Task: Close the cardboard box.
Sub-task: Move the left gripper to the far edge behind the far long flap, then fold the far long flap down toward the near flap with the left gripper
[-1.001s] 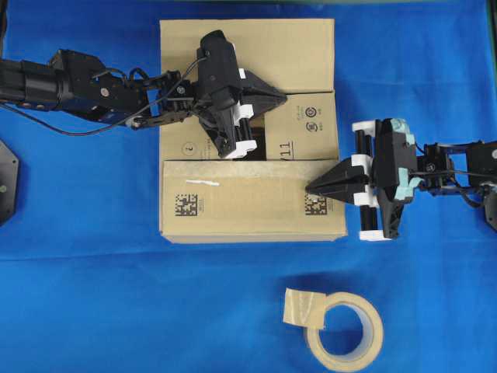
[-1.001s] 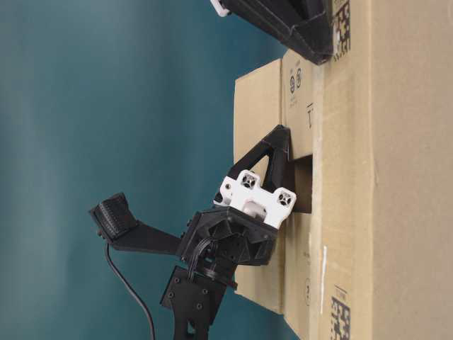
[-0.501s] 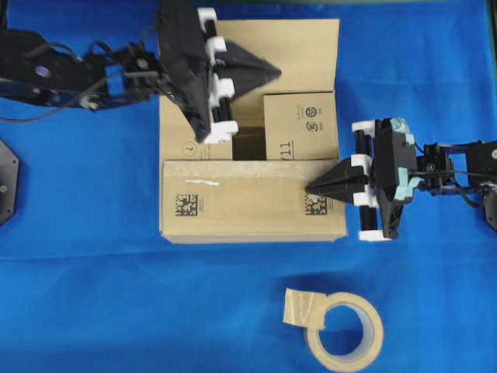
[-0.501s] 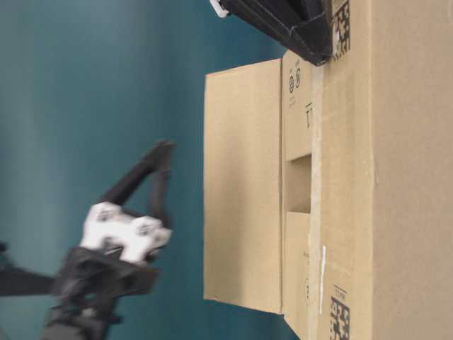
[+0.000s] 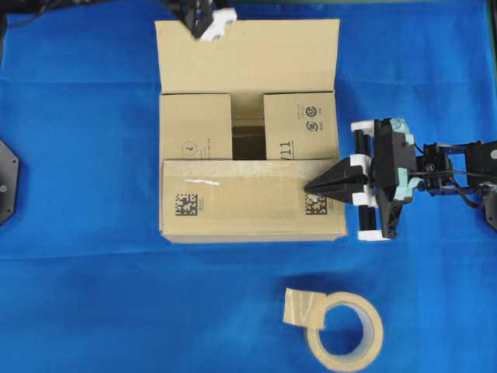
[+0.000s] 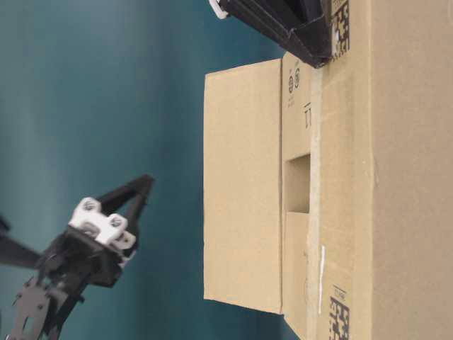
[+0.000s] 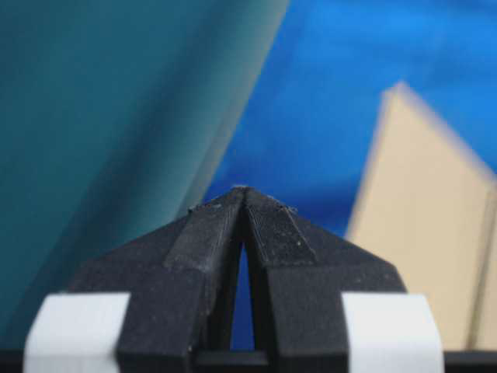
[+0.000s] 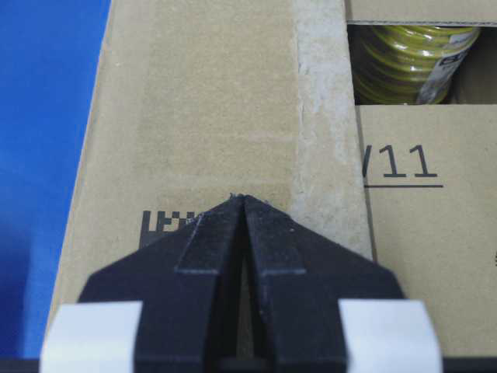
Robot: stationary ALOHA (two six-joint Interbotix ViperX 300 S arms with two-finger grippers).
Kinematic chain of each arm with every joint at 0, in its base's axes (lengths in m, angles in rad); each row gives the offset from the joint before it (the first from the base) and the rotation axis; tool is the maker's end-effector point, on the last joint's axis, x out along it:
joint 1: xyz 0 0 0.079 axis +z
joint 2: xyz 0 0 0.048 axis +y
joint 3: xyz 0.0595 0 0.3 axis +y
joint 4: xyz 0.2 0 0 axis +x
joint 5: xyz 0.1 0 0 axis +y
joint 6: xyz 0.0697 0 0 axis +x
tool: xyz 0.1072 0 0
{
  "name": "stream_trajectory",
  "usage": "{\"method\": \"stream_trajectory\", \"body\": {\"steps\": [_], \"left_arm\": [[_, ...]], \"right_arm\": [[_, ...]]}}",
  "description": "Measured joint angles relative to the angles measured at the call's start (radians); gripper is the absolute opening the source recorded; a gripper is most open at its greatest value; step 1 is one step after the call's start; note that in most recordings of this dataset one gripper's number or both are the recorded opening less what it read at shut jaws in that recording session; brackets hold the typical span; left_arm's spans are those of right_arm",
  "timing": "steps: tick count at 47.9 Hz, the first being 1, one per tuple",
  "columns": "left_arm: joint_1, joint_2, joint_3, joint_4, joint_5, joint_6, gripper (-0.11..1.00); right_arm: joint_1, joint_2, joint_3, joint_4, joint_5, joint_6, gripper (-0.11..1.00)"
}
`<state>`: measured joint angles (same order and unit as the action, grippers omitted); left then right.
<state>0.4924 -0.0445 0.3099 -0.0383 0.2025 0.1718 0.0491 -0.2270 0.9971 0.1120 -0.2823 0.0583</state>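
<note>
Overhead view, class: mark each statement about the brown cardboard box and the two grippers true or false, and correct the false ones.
1. The far long flap of the brown cardboard box lies folded flat over the opening. False: it stands open, away from the opening.
2. The right gripper rests its shut tips on the near long flap. True.
3. The left gripper is pressing on a short flap. False: it is off the box, clear of it.
4. A beige roll of tape lies on the blue cloth, apart from the box. True.
5. The box is fully shut. False: a gap remains between the short flaps.
</note>
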Motion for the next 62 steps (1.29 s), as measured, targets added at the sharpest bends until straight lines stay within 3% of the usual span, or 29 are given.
{"method": "stream_trajectory", "body": {"steps": [11,32,62], "left_arm": [[0.048,0.107,-0.084,0.002,0.166,0.025,0.00],[0.061,0.172,-0.112,0.002,0.364,0.006,0.00],[-0.054,0.094,-0.163,0.003,0.574,-0.023,0.00]], "right_arm": [[0.000,0.003,-0.002,0.000,0.000,0.002,0.00],[0.000,0.003,-0.002,0.000,0.000,0.002,0.00],[0.002,0.003,-0.002,0.000,-0.006,0.002,0.00]]}}
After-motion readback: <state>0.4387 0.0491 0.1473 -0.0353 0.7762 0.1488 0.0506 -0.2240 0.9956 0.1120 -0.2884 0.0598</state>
